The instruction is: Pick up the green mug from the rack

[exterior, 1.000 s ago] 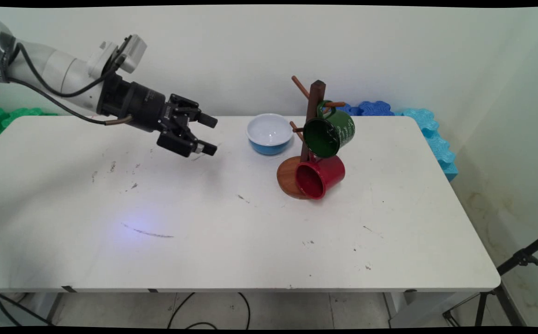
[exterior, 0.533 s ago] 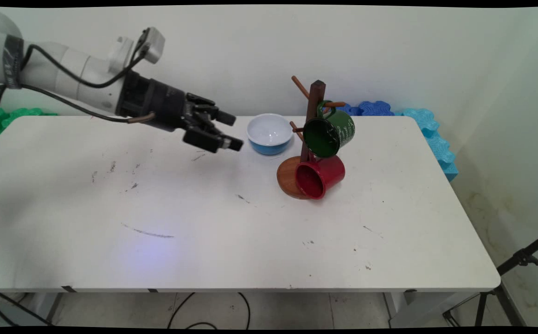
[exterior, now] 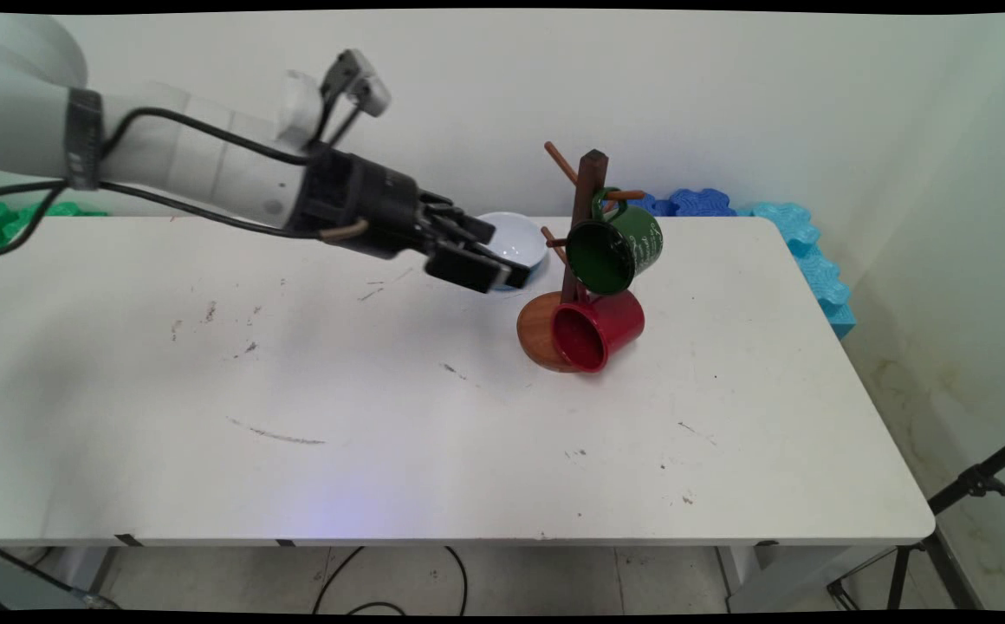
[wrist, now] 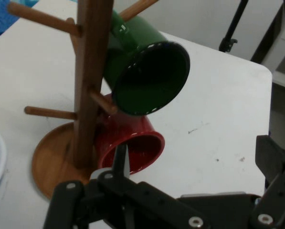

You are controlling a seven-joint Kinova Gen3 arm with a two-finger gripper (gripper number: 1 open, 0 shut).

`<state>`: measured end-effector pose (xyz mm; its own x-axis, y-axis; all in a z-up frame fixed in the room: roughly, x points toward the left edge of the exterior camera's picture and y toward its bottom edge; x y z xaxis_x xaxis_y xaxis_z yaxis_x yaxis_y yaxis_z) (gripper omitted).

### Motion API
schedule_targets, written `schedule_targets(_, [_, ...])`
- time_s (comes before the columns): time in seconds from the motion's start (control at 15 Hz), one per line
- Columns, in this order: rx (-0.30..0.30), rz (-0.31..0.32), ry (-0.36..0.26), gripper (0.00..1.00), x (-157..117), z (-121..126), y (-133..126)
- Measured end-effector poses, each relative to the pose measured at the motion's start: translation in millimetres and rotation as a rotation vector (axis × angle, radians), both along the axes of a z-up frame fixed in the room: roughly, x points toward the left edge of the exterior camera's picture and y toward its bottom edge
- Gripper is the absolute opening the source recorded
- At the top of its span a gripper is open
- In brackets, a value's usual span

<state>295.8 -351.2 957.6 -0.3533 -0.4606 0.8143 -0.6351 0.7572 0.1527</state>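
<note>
Over bowl (exterior: 515,238) | gripper (exterior: 502,258) apparently spread, empty | mug tree (exterior: 585,225) just beyond

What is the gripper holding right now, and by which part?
Nothing. The gripper is open and empty, above the table in front of the blue bowl, short of the mug tree.

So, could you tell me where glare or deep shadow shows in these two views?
Hand view: a thin bright glint runs along the rim of the green mug, and its inside reads almost black; the red mug below it is shaded inside. Main view: even light on the table, no hard shadows.
</note>
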Motion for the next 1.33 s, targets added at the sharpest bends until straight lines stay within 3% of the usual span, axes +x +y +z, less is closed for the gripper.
schedule_targets(0.53, [0.017,0.069,-0.033,1.00,-66,3,7])
schedule_targets(1.33, [0.006,0.178,-0.060,1.00,-137,-17,-17])
